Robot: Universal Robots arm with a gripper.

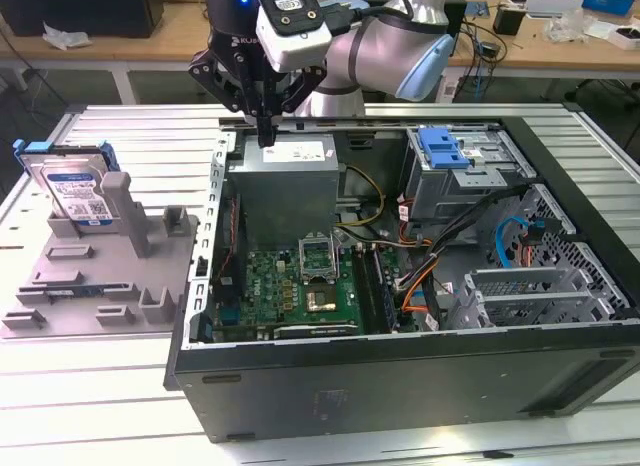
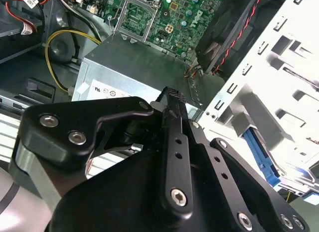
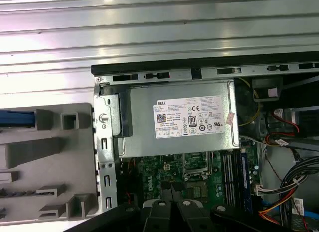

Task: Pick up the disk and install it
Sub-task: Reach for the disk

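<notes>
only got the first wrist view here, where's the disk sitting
Observer: The disk stands on edge in the grey holder, outside the case, at the exterior view's left.
Operator: anything picked up yet
Observer: No. The gripper is shut and empty, above the power supply.
Operator: what's in the case's far corner
Observer: A drive cage with a blue bracket on top, at the exterior view's right.

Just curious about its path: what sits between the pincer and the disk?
In the exterior view, between pincer and disk: the case wall, bare table, the grey holder's post.
</notes>
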